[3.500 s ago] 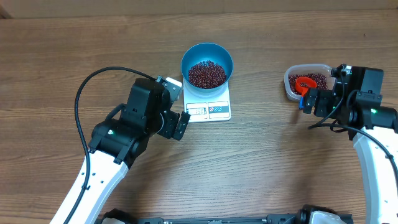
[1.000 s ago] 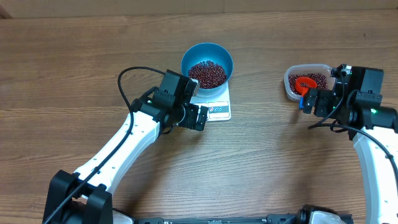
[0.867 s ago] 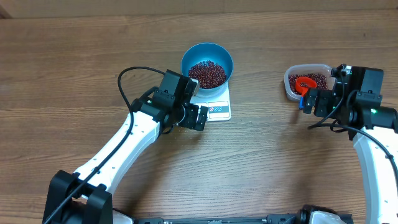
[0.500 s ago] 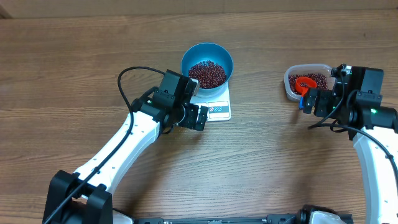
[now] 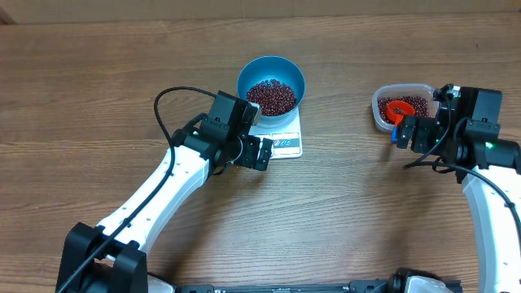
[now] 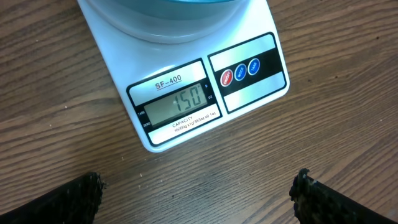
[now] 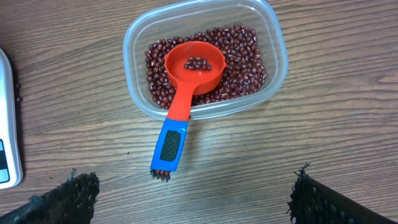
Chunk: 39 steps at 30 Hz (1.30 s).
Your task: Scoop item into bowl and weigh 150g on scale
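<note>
The blue bowl (image 5: 271, 81) stands on the white scale (image 5: 281, 143) and holds a pile of dark red beans (image 5: 272, 97). The scale's display (image 6: 178, 101) reads 150 in the left wrist view. My left gripper (image 6: 198, 198) hovers open just in front of the scale, nothing between its fingers. More beans (image 7: 239, 59) fill a clear tub (image 7: 273, 43) at the right, with a red scoop (image 7: 193, 64) resting in it, its blue handle (image 7: 171, 149) sticking out over the rim. My right gripper (image 7: 193, 198) stands open in front of the tub, empty.
Bare wooden table (image 5: 350, 212) surrounds both stations. A black cable (image 5: 167, 106) loops over the left arm. The scale's edge (image 7: 6, 124) shows at the left of the right wrist view.
The left arm swung in from the lower left to the scale's front edge; it is still moving slowly. The right arm has stayed still.
</note>
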Tool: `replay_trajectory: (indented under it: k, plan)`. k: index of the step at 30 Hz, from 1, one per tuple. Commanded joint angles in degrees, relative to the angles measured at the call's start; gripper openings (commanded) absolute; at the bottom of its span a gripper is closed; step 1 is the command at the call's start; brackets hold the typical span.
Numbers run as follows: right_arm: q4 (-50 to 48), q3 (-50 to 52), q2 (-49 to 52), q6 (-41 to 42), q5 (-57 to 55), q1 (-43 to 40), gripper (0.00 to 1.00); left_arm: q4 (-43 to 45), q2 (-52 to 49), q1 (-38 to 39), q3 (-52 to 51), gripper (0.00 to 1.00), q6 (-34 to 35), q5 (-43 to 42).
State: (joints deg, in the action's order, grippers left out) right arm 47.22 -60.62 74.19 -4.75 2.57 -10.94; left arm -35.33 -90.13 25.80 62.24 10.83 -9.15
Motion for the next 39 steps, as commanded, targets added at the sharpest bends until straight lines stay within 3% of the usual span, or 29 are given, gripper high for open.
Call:
replay_trajectory:
  k: [1, 15, 24, 32, 39]
  plan:
    - [-0.17, -1.38, -1.16, -0.24, 0.07, -0.09, 1.0, 0.37, 2.51, 0.15, -0.13, 1.0, -0.59, 1.16]
    - [-0.17, -1.38, -1.16, -0.24, 0.07, -0.09, 1.0, 5.38, 24.98, 0.02, -3.13, 1.0, -6.19, 7.74]
    - [-0.17, -1.38, -1.16, -0.24, 0.07, -0.09, 1.0, 19.3, 43.01, -3.28, -19.26, 0.99, -7.02, 6.01]
    - [-0.17, -1.38, -1.16, -0.24, 0.07, -0.09, 1.0, 36.04, 59.93, -11.85, -36.11, 1.0, -7.02, 1.22]
    - [-0.17, -1.38, -1.16, -0.24, 0.07, -0.09, 1.0, 45.35, 70.36, -17.62, -45.83, 1.0, -7.02, -1.03]
